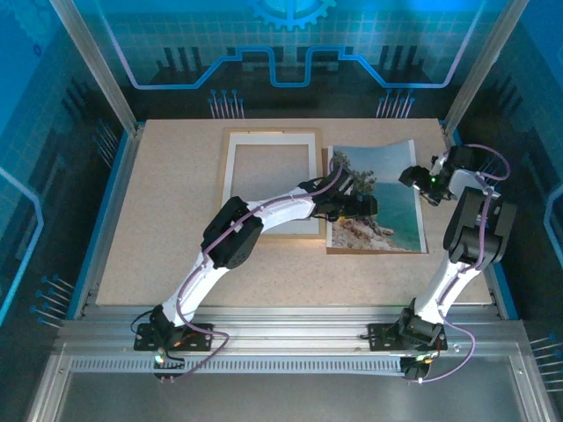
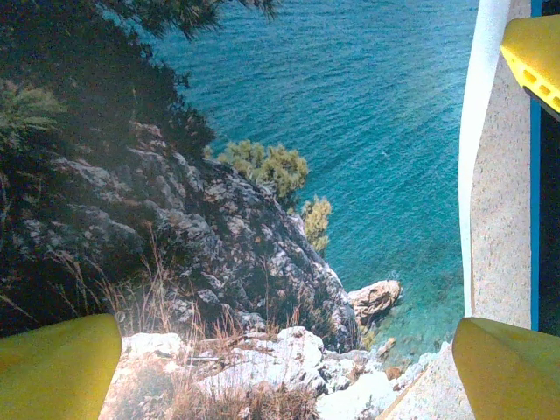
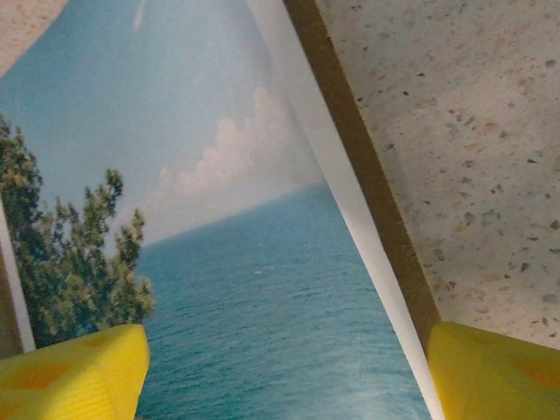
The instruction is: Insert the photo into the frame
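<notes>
The photo (image 1: 387,207) of a rocky coast and turquoise sea lies face up at the table's right centre, with its far right corner curling upward. To its left lies the light wood frame (image 1: 268,132), flat on the table. My left gripper (image 1: 356,204) hovers open over the photo's left half, its yellow fingertips (image 2: 57,367) spread wide above the printed rocks (image 2: 219,245). My right gripper (image 1: 412,176) is open at the photo's right edge. One of its fingers (image 3: 70,372) is over the printed sea (image 3: 245,297), the other over the table; nothing is between them.
A white mat (image 1: 230,176) borders the frame's opening. A brown backing board (image 3: 367,175) lies under the photo and shows along its edges. Speckled tabletop (image 3: 464,131) lies right of it, bounded by a blue border (image 1: 453,141) and metal posts.
</notes>
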Robot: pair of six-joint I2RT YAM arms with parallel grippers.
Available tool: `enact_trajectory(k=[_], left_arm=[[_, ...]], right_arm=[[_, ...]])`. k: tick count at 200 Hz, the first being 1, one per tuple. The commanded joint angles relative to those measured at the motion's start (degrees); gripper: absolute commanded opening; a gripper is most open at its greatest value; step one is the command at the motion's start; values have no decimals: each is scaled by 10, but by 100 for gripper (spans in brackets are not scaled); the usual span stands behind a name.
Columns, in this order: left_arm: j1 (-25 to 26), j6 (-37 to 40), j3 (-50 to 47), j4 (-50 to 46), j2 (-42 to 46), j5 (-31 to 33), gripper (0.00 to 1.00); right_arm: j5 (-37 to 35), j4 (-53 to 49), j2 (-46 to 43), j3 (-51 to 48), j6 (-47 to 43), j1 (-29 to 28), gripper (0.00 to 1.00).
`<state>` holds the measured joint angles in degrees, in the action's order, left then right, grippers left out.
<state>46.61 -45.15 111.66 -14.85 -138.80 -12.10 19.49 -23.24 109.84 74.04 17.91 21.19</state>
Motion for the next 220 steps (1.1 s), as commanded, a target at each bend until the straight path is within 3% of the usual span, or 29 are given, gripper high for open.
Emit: enact_trajectory(k=[1, 29, 61, 75, 100, 137, 220], left_arm=[[-1, -11, 9, -29, -24, -9, 99], [-1, -9, 11, -32, -24, -10, 99], [-3, -7, 15, -41, -25, -15, 99], [-3, -4, 18, -48, -24, -18, 99], [-3, 2, 22, -59, -24, -19, 99], [-3, 1, 21, -59, -24, -19, 99], [-3, 4, 21, -59, -23, -18, 99]], right_arm=[[33, -6, -10, -15, 3, 3, 83], [40, -4, 1, -12, -17, 4, 83], [67, 6, 30, 9, -99, 12, 81], [120, -17, 63, 46, -114, 21, 80], [152, -70, 106, 96, -122, 21, 76], [68, -81, 94, 88, -129, 1, 74], [59, -93, 48, 85, -128, 0, 41]])
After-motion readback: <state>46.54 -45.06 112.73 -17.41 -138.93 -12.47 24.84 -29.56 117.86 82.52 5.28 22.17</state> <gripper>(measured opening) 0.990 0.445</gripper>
